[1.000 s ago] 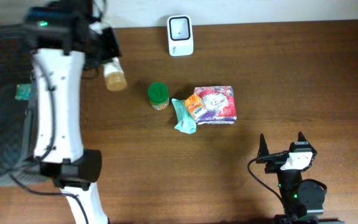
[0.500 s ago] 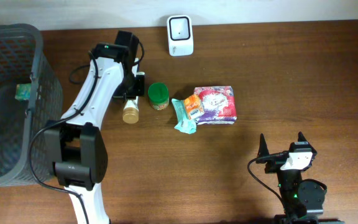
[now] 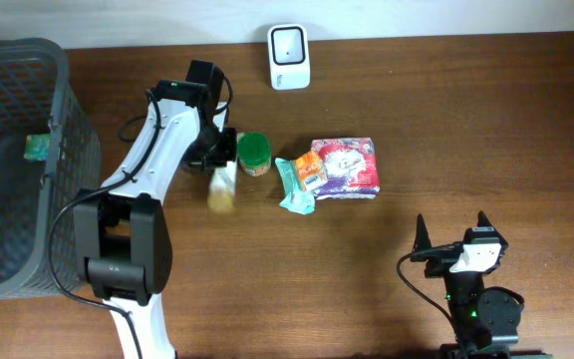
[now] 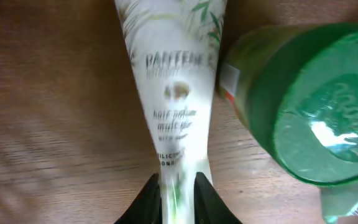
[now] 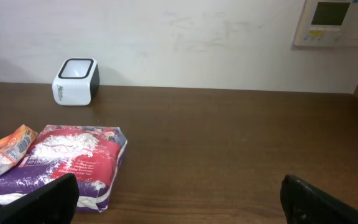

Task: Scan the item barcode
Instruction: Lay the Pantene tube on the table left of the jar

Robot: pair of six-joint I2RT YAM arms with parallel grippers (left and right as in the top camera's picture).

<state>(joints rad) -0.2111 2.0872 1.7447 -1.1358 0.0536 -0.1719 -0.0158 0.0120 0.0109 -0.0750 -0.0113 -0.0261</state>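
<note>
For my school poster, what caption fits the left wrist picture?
Left hand at the middle of a Pantene tube, beside a green-lidded jar.

Left arm (image 3: 157, 170): white moulded link shells, rounded in section, with black housings at the joints (the one at the base end is the bulkiest, a black drum). There is a small green indicator light near the wrist end. A thin black cable runs along the links and stands off the shells in loops.

Left claw (image 4: 179, 198): two black fingers (image 4: 145, 205), narrow and tapering to the tips.

Right arm (image 3: 476, 299): mostly black, with a white block just behind the claw, a green light lower on the body and a black cable curving down one side.

Right claw (image 3: 451, 224): two black pointed fingers (image 5: 39, 202), which show as dark matte wedges from its own wrist camera.
</note>
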